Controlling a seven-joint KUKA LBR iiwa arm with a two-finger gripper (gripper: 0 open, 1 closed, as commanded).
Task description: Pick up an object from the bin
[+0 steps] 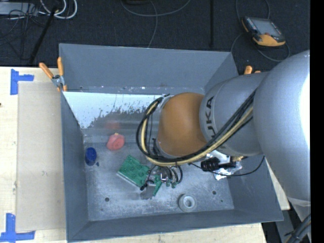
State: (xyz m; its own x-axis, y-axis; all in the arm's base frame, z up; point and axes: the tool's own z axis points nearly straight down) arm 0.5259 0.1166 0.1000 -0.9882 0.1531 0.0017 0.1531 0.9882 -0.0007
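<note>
A flat green studded plate (pixel 132 169) lies on the floor of the grey bin (pixel 152 70), near the middle and toward the front wall. Its long axis runs diagonally, from the view's upper left down to lower right. The lower-right end sits beneath my jaws, and the rest of the plate stretches away toward the view's left. I cannot tell whether my jaws are parted or clenched, or whether they touch it. A pink lump (pixel 115 142) and a small blue piece (pixel 90 156) lie beyond the plate's far end. A grey ring (pixel 188 202) lies apart, by the front wall.
</note>
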